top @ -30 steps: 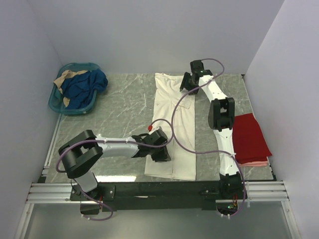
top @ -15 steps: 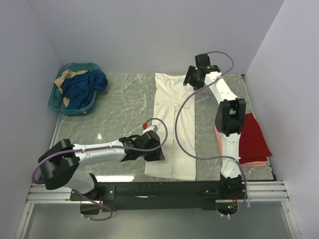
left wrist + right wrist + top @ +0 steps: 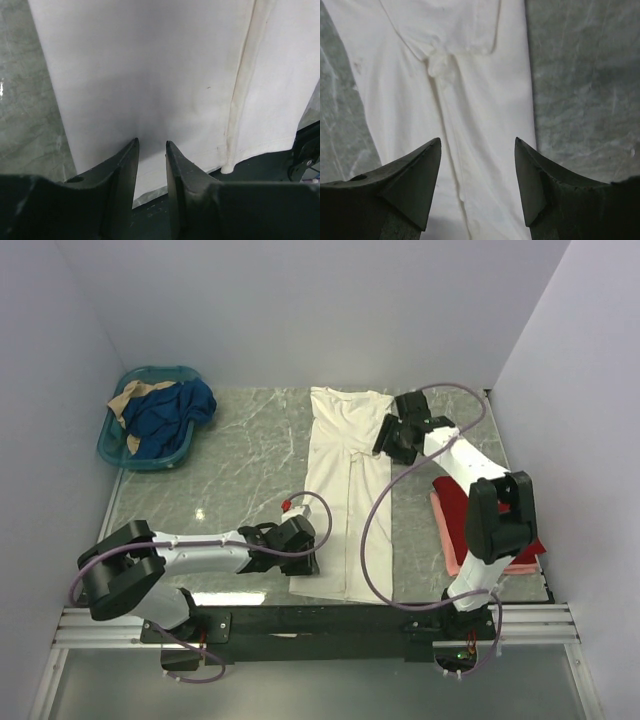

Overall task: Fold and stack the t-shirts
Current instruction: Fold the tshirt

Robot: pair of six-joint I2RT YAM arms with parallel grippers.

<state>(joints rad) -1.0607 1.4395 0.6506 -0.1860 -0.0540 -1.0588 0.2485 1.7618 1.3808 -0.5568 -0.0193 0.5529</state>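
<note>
The cream-white t-shirt lies flat in a long narrow strip down the middle of the table, collar far, hem near. My left gripper is low over its near left hem corner. In the left wrist view its fingers stand a narrow gap apart with nothing between them, the hem just beyond. My right gripper hovers wide open and empty over the shirt's upper right part. A folded red t-shirt lies on a pink one at the right, partly hidden by my right arm.
A teal basket with blue cloth and tan cloth stands at the far left. White walls close in the table on three sides. The black frame rail runs along the near edge, just past the hem.
My left gripper has slid nearer and leftward to the hem corner. My right gripper has come from the collar's far right toward me, its elbow swinging out over the red stack.
</note>
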